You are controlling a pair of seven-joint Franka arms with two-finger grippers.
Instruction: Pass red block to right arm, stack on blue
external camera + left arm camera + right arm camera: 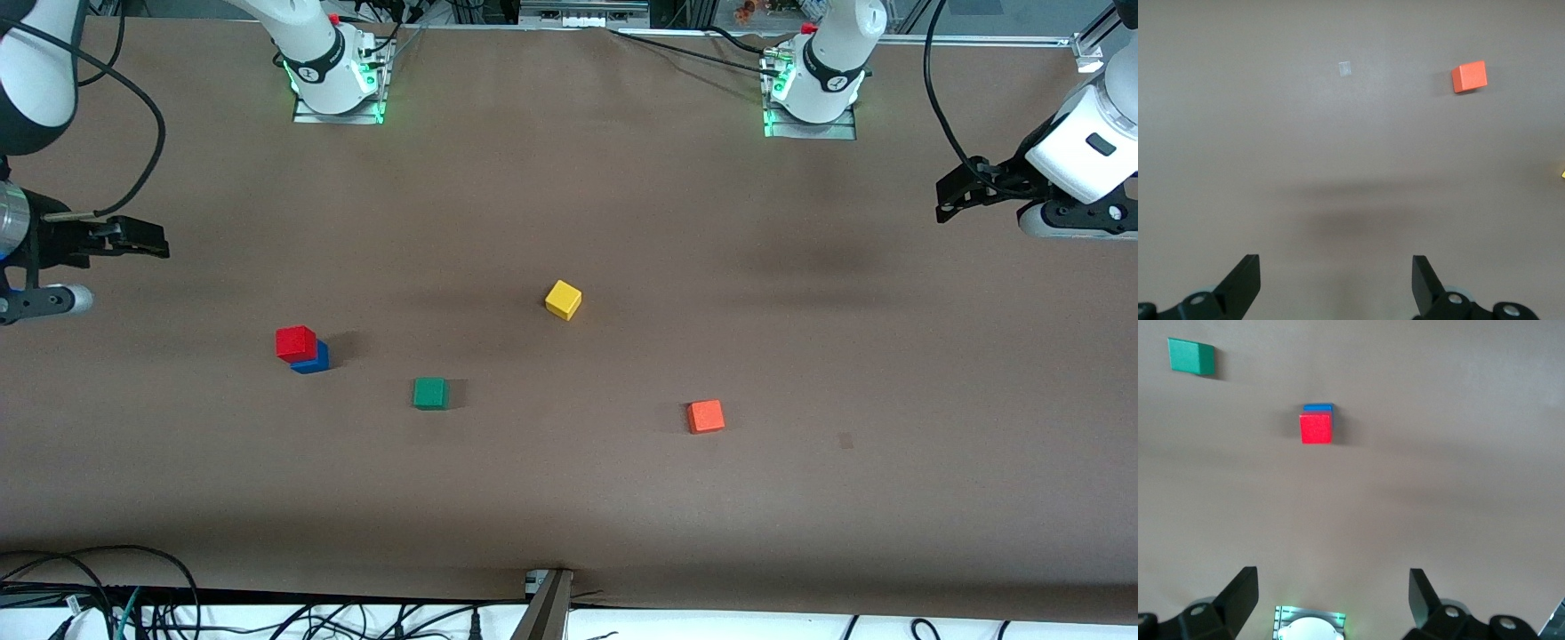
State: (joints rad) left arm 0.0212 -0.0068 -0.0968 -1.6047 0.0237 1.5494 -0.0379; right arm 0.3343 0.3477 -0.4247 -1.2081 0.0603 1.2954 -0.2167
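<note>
The red block (295, 342) sits on top of the blue cube (313, 360), toward the right arm's end of the table. The right wrist view shows the same stack, the red block (1315, 428) covering most of the blue cube (1318, 407). My right gripper (147, 238) is open and empty, raised over the right arm's end of the table, apart from the stack; its jaws (1333, 580) stand wide. My left gripper (951, 200) is open and empty, raised over the left arm's end; its jaws (1336, 267) stand wide over bare table.
A green cube (430, 392) lies beside the stack, toward the middle; it also shows in the right wrist view (1191, 356). A yellow cube (563, 300) lies mid-table. An orange cube (705, 416) lies nearer the left arm's end, also in the left wrist view (1469, 77).
</note>
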